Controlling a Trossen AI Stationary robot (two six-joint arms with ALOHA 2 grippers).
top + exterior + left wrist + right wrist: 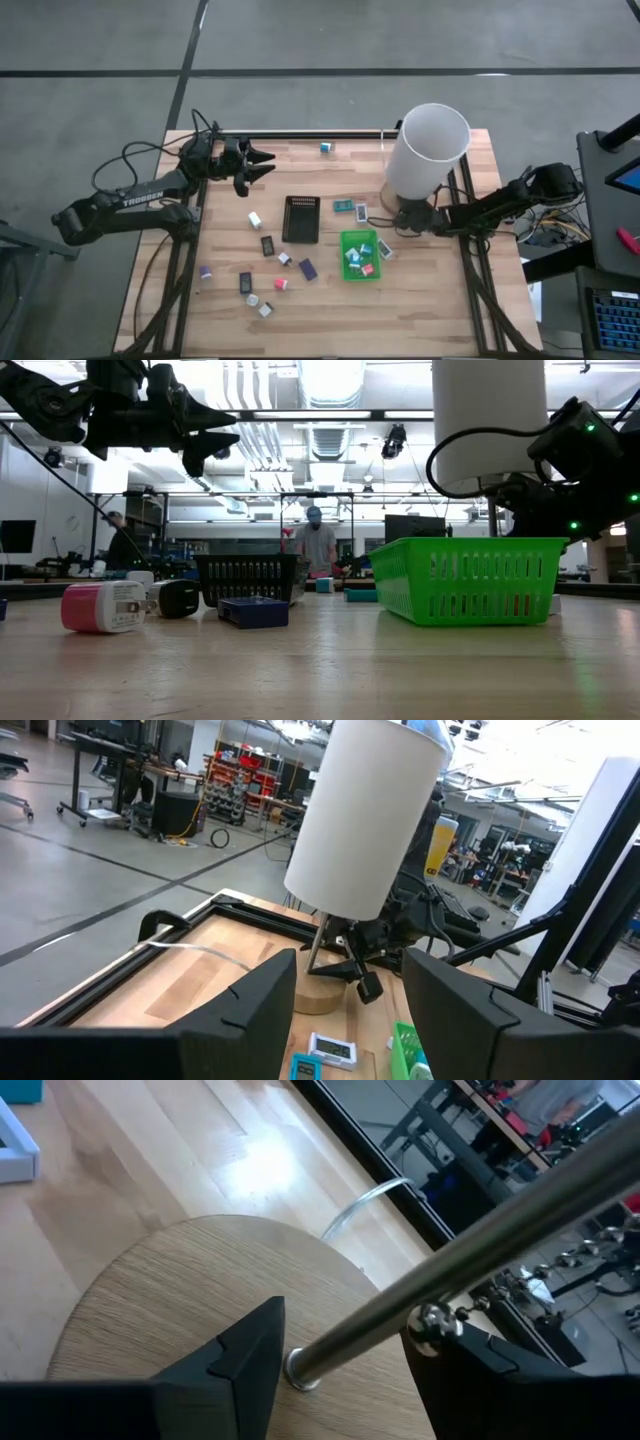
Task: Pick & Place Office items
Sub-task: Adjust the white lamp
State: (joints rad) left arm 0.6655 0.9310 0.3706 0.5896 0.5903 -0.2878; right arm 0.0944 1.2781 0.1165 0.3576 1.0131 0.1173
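The left pincer (268,166) hangs in the air above the far left part of the tabletop (430,290), its two fingers spread apart with nothing between them. The right pincer (408,221) sits low at the foot of a lamp with a tall white shade (428,150). In the right wrist view its fingers (240,1355) stand on either side of the lamp's slanting metal rod (450,1275), just above the round wooden base (170,1290); whether they are actually pressing on the rod I cannot tell.

The office items lie scattered over the middle and near left of the tabletop. Several small teal, white and pink-red pieces (360,255) rest inside the green tray (343,237), which stands just beside the lamp's base. The black ribbed tray (301,219) stands to the left of the green one, apart from it. Around it lie a white block (255,218), a black packet (267,245), a dark blue block (307,268), a pink-red piece (281,284) and a purple piece (205,271). A teal piece (326,147) lies alone near the far edge. In the low view a pink charger block (98,607) lies nearest the camera, with a person (316,540) in the room behind.
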